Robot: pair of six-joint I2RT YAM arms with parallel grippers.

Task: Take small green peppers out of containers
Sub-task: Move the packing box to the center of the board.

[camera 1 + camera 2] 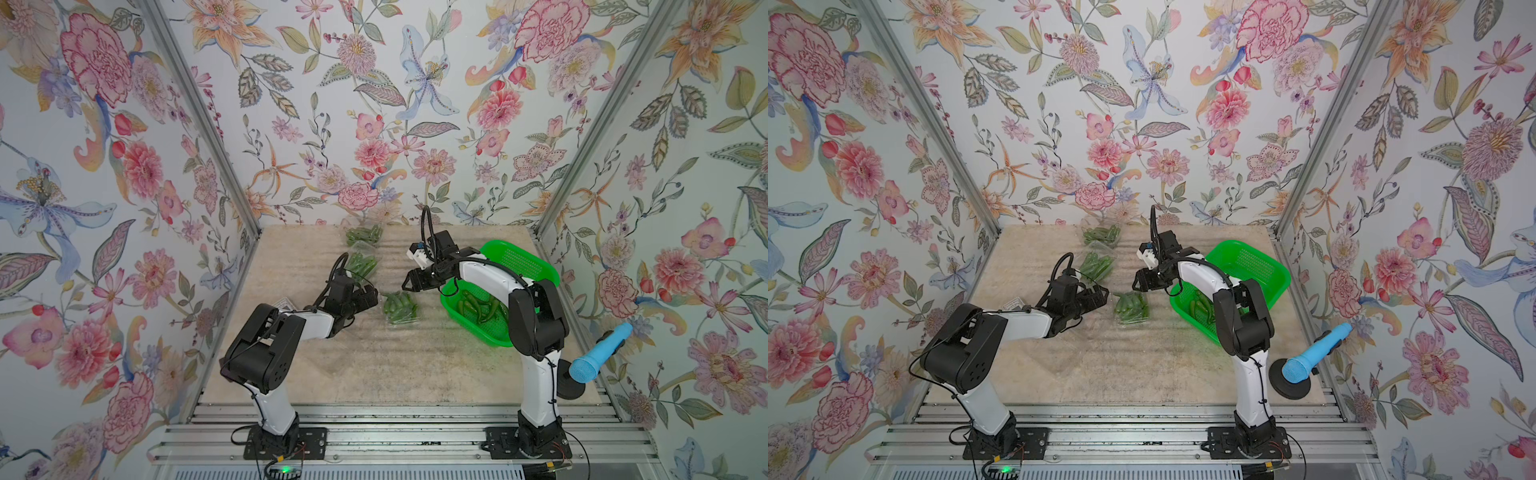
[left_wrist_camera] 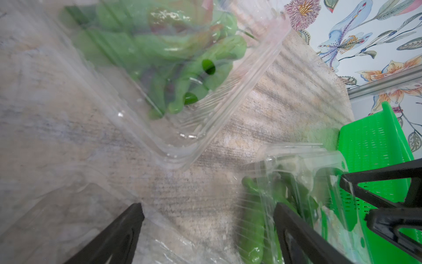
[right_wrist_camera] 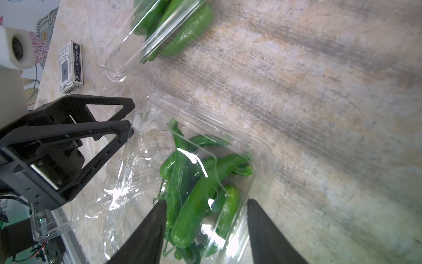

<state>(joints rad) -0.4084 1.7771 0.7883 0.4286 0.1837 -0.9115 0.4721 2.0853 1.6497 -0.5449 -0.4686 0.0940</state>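
Three clear containers of small green peppers stand in a row: far (image 1: 365, 235), middle (image 1: 360, 264) and near (image 1: 400, 309). The near container (image 3: 262, 155) lies open with its peppers (image 3: 198, 182) heaped inside. My right gripper (image 3: 205, 201) hangs over it, open, its jaws either side of the peppers and one side wall, touching nothing I can see. In both top views it is just right of the container's far end (image 1: 1136, 286). My left gripper (image 1: 374, 297) is open at the container's left, fingertips (image 3: 127, 118) by the lid's edge. Between its fingers (image 2: 207, 205) is table and clear film.
A bright green basket (image 1: 519, 259) stands at the right under my right arm, with several peppers (image 1: 482, 309) in it. A small card box (image 1: 286, 302) lies beside my left arm. A blue microphone (image 1: 598, 353) on a black stand is at the right front edge.
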